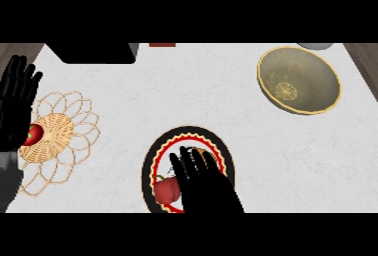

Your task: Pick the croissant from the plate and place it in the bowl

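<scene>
Right hand [201,180], fingers straight, partly covers the black-and-red rimmed round plate [158,150] at lower centre, croissant mostly hidden beneath; best curl round it squarely before lifting toward the gold-rimmed olive bowl [299,80] upper right; left hand [18,100] rests open.

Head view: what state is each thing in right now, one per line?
Round black-and-red plate: holds red pepper, partly covered by right robot hand.
Croissant: hidden, cannot tell.
Olive-green gold-rimmed bowl: upright, empty.
Woven wicker trivet: flat on counter.
Left robot hand: open, resting.
</scene>
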